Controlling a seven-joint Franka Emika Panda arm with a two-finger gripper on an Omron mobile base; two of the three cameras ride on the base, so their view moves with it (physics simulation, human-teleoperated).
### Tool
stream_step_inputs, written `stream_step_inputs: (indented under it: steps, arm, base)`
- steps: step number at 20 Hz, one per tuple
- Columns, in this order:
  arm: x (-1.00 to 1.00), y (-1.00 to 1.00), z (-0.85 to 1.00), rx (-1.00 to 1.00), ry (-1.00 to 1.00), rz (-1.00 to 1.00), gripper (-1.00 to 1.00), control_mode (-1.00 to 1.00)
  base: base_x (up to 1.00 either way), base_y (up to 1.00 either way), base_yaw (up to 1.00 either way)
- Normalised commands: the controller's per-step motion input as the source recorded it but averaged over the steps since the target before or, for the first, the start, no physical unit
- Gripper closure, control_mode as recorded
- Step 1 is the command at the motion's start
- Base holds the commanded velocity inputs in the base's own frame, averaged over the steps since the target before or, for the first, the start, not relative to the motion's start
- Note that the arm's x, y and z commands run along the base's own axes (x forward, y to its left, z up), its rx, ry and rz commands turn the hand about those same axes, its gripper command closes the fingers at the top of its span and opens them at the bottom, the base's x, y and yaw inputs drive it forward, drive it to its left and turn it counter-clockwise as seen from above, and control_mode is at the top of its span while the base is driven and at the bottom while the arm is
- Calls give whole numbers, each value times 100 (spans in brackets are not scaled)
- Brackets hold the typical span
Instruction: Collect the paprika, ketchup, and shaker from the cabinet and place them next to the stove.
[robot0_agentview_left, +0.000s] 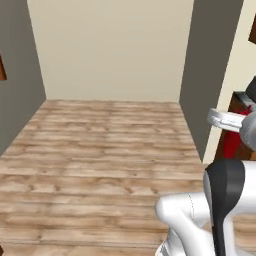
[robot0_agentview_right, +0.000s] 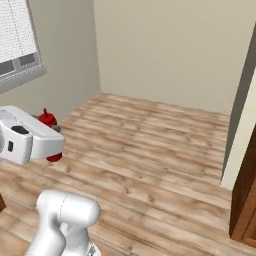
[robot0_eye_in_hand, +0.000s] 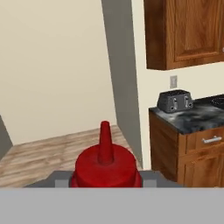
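While the arm reaches out over bare wooden floor (robot0_agentview_left: 100, 150), the ketchup (robot0_eye_in_hand: 105, 164) sits upright in the claw (robot0_eye_in_hand: 106, 180), whose grey fingers (robot0_eye_in_hand: 61, 178) press against the red bottle from both sides, so the claw is closed on it. From the hand camera the pointed nozzle rises straight up from the bottle's round red shoulder. In the right base view the same bottle (robot0_agentview_right: 48, 120) shows just past the white hand, its cap on top and its base peeking out underneath, well above the floor. In the left base view a strip of red (robot0_agentview_left: 232, 142) appears beside the arm at the right edge.

Ahead and to the right of the bottle stands a kitchen counter (robot0_eye_in_hand: 192, 118) with a dark mottled top and wooden drawer fronts. A grey toaster (robot0_eye_in_hand: 175, 101) rests on it near its left edge, against the wall. Above hangs a reddish-brown cabinet (robot0_eye_in_hand: 183, 33), doors shut. A grey wall corner (robot0_eye_in_hand: 120, 78) stands between the floor area and the counter. A window with blinds (robot0_agentview_right: 17, 40) lies to the left.
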Motion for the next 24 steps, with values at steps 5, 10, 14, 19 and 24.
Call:
stream_step_inputs:
  steps: [5,10,14,19,24]
  arm:
    - [0,0,0,0,0,0,100,100]
    - [0,0,0,0,0,0,100,100]
    - [0,0,0,0,0,0,100,100]
    - [0,0,0,0,0,0,100,100]
    - [0,0,0,0,0,0,100,100]
  base:
    - [-7,-89,-27]
    - [-1,-86,-19]
    - [16,-74,-11]
    - [40,-68,-9]
    - [44,-77,-6]
